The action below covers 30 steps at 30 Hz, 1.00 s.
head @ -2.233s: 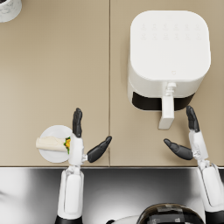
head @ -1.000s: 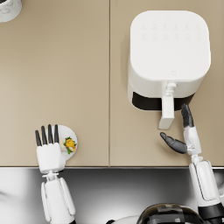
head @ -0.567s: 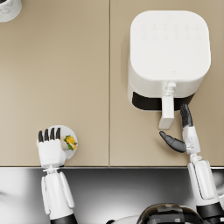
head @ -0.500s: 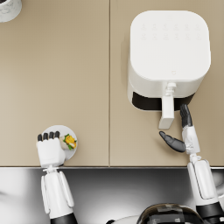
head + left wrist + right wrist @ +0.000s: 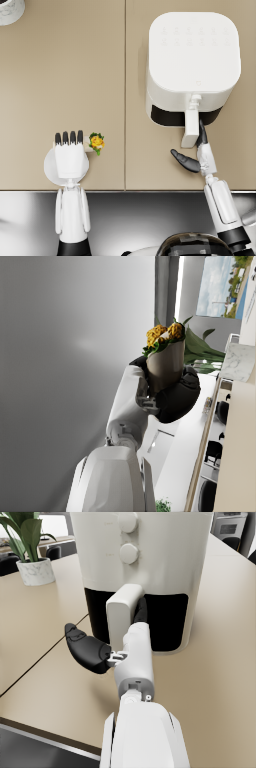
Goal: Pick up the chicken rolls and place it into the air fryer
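Beige desk (image 5: 60, 75): left hand (image 5: 69, 157) grips chicken roll (image 5: 165, 358) above white plate (image 5: 49, 170) at front-left edge. Right hand (image 5: 107, 644), fingers spread, seemingly touches air fryer (image 5: 192, 60) drawer handle (image 5: 190, 127).

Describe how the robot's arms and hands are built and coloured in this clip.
Both arms are smooth white shells, segmented at the wrist, with no visible cables or markings. The left hand has a white back with dark fingers; the right hand likewise shows dark fingers.
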Available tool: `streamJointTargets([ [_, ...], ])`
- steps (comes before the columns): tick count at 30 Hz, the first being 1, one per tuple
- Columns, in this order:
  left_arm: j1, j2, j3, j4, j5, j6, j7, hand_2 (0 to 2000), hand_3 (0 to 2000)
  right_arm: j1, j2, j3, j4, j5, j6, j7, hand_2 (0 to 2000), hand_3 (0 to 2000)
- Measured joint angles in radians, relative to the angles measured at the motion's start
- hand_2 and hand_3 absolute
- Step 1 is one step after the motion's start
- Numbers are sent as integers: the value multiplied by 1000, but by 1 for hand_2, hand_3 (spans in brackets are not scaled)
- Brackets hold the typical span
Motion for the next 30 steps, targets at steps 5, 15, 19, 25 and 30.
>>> streamJointTargets([
  [5, 21, 4, 32, -14, 0, 114, 8, 2000, 2000, 36, -7, 20, -30, 4, -49, 0, 0, 0],
  [15, 128, 33, 161, -27, 0, 141, 10, 2000, 2000, 32, 43, 86, 21, 8, -153, -5, 2000, 2000],
  [19, 164, 55, 220, -33, 0, 140, 10, 2000, 2000, 55, 100, 153, 26, 19, -175, -4, 2000, 2000],
  [25, 251, 121, 320, -26, -1, 138, 10, 2000, 2000, 19, 261, 250, 162, 15, -142, -8, 2000, 2000],
  [30, 319, 179, 390, 2, -1, 142, 10, 2000, 2000, 0, 393, 330, 265, 12, -132, -11, 2000, 2000],
])
